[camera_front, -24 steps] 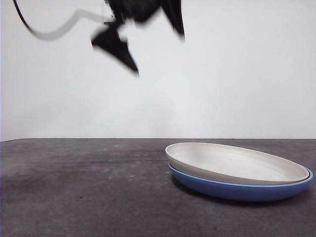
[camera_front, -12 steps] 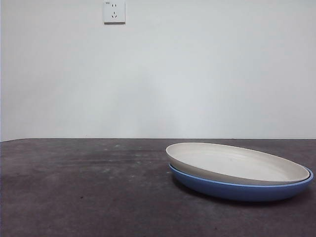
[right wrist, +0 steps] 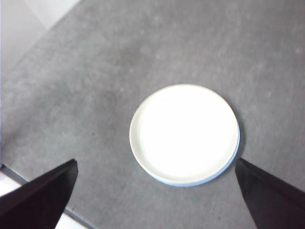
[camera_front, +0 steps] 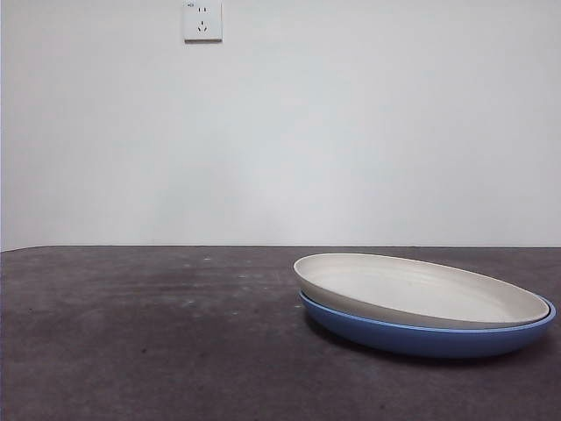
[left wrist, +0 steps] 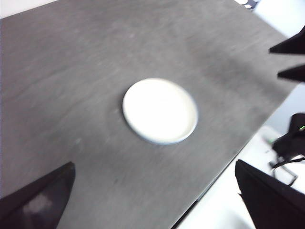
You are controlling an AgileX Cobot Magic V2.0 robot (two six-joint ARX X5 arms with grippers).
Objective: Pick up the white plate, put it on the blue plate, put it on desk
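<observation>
The white plate (camera_front: 421, 289) rests inside the blue plate (camera_front: 429, 338) on the desk (camera_front: 149, 342), right of the middle in the front view. Only a thin blue rim shows under it in the right wrist view (right wrist: 237, 143). The white plate also shows in the left wrist view (left wrist: 159, 110) and the right wrist view (right wrist: 183, 133). My left gripper (left wrist: 157, 200) is open and empty, high above the desk. My right gripper (right wrist: 157, 195) is open and empty, also high above the plates. Neither gripper shows in the front view.
A white wall socket (camera_front: 202, 21) sits on the wall behind. The desk edge (left wrist: 224, 176) runs near the plates in the left wrist view, with floor and cables beyond. The right arm's black jaw tips (left wrist: 290, 59) show at that view's side.
One second ago a dark blurred arm was at the top of the front view; it has gone up out of view. The stacked plates have not moved.
</observation>
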